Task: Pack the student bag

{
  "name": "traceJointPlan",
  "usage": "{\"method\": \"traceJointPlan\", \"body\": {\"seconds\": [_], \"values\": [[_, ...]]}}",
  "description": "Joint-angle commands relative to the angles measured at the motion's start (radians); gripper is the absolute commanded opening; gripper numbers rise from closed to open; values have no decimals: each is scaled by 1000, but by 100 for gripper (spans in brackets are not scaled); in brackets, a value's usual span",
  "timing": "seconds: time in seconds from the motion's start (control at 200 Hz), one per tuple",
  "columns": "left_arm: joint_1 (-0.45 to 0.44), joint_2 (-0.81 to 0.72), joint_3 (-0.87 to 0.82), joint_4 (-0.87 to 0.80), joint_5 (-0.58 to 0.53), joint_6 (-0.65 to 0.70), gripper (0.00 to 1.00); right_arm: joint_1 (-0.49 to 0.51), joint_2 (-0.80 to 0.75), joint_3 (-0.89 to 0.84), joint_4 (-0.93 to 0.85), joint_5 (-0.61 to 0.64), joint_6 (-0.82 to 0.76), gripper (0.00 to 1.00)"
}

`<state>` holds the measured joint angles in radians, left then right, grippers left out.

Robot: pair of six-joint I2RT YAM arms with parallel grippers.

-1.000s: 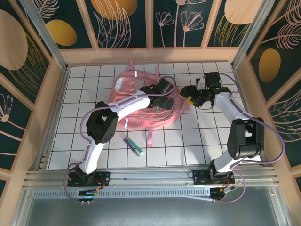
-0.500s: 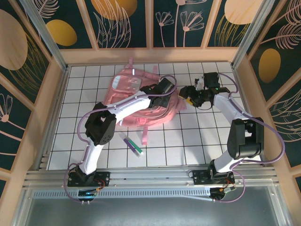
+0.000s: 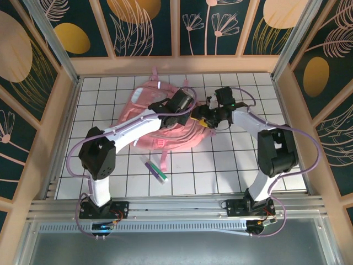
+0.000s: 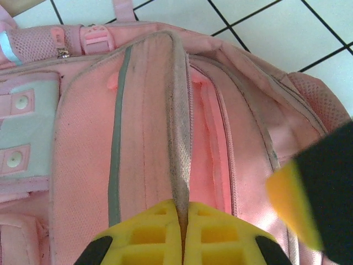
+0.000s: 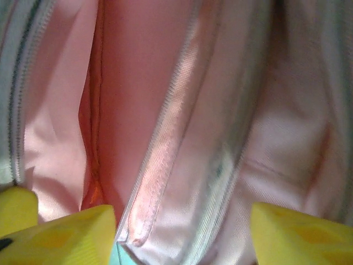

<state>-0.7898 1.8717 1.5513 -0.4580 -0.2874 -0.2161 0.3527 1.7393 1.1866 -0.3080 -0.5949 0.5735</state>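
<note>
The student bag (image 3: 149, 110), a large pink backpack, lies flat at the back centre of the tiled table. My left gripper (image 3: 191, 115) is at the bag's right end. In the left wrist view this gripper (image 4: 182, 226) is shut on the grey mesh rim (image 4: 179, 138) of the bag (image 4: 143, 127), beside the parted zip opening. My right gripper (image 3: 206, 120) meets it from the right, at the mouth. In the right wrist view its yellow fingers (image 5: 66, 232) are open around the bag's zipped edge, with the bag's pink lining (image 5: 127, 66) just beyond.
Purple and green marker pens (image 3: 156, 170) lie on the tiles in front of the bag. A pink strap (image 3: 164, 157) trails toward them. Wooden walls (image 3: 63, 110) close in the table on three sides. White tiles stretch to the left and right front.
My left gripper has shut on the bag's rim and drawn it leftward, shifting the bag. My right gripper has moved left, up to the bag's opening.
</note>
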Motion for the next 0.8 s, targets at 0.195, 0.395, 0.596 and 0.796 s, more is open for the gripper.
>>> {"method": "traceJointPlan", "body": {"seconds": [0.195, 0.395, 0.596, 0.796], "values": [[35, -99, -112, 202, 78, 58, 0, 128, 151, 108, 99, 192, 119, 43], [74, -190, -193, 233, 21, 88, 0, 132, 191, 55, 115, 331, 166, 0], [123, -338, -333, 289, 17, 178, 0, 133, 197, 28, 84, 411, 126, 0], [178, -448, -458, 326, -13, 252, 0, 133, 180, -51, 112, 423, 134, 0]]}}
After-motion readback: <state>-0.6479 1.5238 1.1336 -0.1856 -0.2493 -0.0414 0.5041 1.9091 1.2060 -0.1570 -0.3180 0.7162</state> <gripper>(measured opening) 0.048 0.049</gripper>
